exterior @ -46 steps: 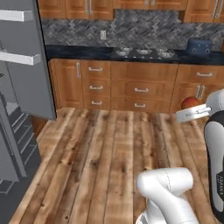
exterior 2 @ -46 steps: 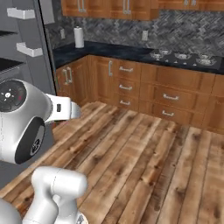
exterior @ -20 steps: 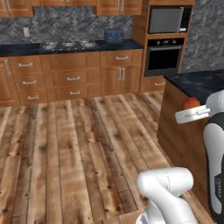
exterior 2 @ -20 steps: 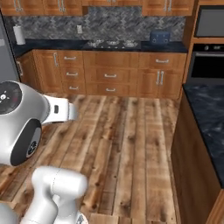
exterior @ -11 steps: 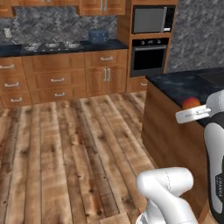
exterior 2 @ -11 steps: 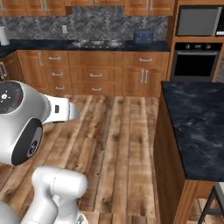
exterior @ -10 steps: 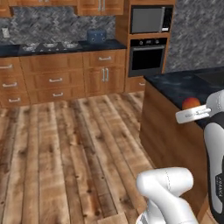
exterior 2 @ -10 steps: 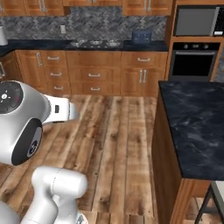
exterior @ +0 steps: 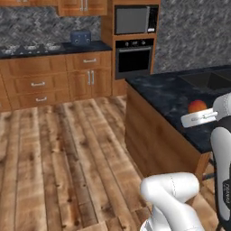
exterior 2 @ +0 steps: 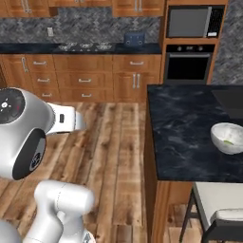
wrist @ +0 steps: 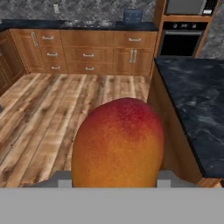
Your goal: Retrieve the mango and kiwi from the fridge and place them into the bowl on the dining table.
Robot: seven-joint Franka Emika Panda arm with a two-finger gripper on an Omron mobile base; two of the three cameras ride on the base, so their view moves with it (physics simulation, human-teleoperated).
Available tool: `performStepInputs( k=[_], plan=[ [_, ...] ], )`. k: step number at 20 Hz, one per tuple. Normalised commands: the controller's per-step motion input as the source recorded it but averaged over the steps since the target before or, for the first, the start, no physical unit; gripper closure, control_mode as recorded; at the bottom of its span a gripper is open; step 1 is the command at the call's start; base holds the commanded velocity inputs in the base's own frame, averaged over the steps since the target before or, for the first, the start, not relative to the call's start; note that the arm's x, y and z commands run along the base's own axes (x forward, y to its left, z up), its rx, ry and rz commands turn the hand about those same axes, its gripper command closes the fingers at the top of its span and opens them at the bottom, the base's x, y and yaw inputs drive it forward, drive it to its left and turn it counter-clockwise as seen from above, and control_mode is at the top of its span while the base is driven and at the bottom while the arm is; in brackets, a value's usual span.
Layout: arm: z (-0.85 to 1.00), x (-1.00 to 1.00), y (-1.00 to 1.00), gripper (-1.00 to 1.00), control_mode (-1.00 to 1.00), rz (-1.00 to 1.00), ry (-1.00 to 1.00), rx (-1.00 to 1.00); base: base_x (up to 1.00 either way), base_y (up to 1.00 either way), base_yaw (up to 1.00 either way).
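A red-and-orange mango (wrist: pixel 117 142) looms large in the hand view, and my gripper (wrist: pixel 114 178) is shut on it. From the left base view the mango (exterior: pixel 196 106) sits at the end of my white hand (exterior: pixel 198 118), above the near part of the dining table (exterior: pixel 176 92). The small white bowl (exterior 2: pixel 228 137) stands on the black marbled table top (exterior 2: pixel 182 133) at the right, with a small green patch inside. The mango hangs well to the left of the bowl. The fridge is out of view.
A black built-in oven (exterior: pixel 133 58) with a microwave (exterior: pixel 133 20) above stands behind the table. Wooden cabinets (exterior: pixel 40 83) line the back wall. A sink (exterior: pixel 208 80) is sunk in the table's far end. A grey stool (exterior 2: pixel 216 204) stands at the table's near side. Wooden floor (exterior: pixel 58 153) lies open at left.
The base has turned, so the whole scene slid leftward: the fridge left the views and the dining table and bowl came in. The mango stays in the shut gripper.
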Motion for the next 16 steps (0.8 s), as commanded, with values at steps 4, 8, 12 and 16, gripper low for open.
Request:
performStepInputs(
  k=[4,8,12,16],
  plan=[
    [0.0,0.0,0.0,1.0,1.0,0.0,0.0,0.0,-0.07,-0.64,-0.13],
    [0.0,0.0,0.0,1.0,1.0,0.0,0.0,0.0,0.0,-0.61,-0.13],
    [0.0,0.0,0.0,1.0,1.0,0.0,0.0,0.0,0.0,-0.6,-0.14],
    [0.0,0.0,0.0,1.0,1.0,0.0,0.0,0.0,0.0,-0.65,-0.14]
  ],
)
